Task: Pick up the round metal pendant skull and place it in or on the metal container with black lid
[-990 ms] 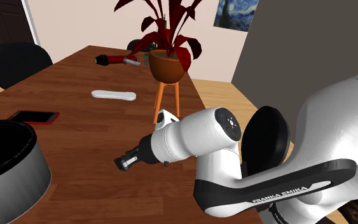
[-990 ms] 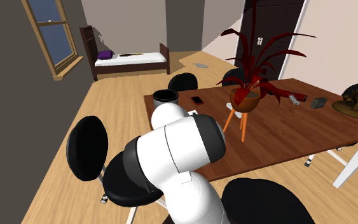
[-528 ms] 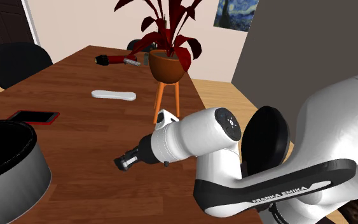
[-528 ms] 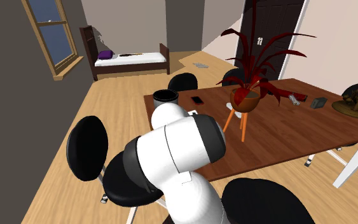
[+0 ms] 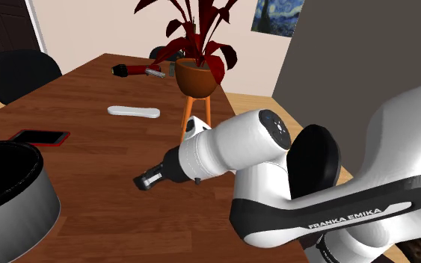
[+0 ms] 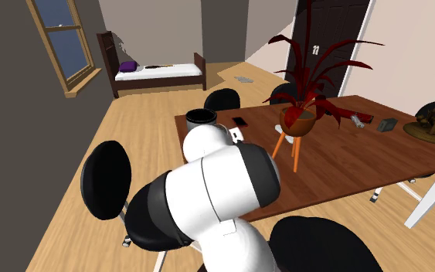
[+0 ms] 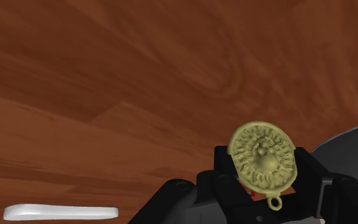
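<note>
A round brass-coloured pendant with a relief face and a small loop is clasped between my black fingers, held above the brown wooden table. My gripper is shut on it. The grey container with a black rim stands at the shoulder view's lower left; its grey wall shows just beside the gripper. In the shoulder view the black hand hovers over the table to the right of the container. The second exterior view has the container at the table's far left corner, behind the arm.
A white flat bar and a red-edged phone lie on the table. A red-leaved plant in an orange pot on a stand rises mid-table, a red-handled tool behind it. Black chairs ring the table.
The arm has lifted a little, carrying the hand slightly upward over the table. Everything on the table stays where it was.
</note>
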`<state>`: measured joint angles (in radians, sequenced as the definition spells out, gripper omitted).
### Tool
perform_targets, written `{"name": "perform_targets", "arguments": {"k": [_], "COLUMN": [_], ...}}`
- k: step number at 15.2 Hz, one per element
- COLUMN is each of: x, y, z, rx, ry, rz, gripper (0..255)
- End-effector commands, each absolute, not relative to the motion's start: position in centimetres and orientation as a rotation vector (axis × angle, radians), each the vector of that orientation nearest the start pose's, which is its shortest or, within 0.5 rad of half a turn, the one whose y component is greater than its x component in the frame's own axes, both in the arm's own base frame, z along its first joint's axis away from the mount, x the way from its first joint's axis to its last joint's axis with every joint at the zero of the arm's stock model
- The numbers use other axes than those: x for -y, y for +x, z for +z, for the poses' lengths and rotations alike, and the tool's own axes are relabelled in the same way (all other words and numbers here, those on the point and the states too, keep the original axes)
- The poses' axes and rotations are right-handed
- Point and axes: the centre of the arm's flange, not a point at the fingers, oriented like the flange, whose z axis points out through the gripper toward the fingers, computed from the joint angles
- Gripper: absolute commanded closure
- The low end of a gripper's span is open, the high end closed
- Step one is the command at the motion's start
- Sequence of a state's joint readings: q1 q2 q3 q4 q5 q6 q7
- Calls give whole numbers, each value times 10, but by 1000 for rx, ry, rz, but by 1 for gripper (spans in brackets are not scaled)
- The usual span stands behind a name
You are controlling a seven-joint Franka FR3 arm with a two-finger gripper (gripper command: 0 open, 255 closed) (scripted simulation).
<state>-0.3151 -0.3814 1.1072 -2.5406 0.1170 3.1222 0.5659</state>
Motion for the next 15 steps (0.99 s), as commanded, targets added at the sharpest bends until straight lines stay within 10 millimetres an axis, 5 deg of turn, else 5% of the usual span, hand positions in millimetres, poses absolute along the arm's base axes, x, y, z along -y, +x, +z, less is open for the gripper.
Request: {"name": "perform_targets", "arguments": {"k": [1, 15], "x": [-354, -354], "y": [341, 341], "z": [434, 508], "rx": [288, 288], "ry": [-2660, -2660], "rz": [-1098, -1098], "gripper": [255, 255]}}
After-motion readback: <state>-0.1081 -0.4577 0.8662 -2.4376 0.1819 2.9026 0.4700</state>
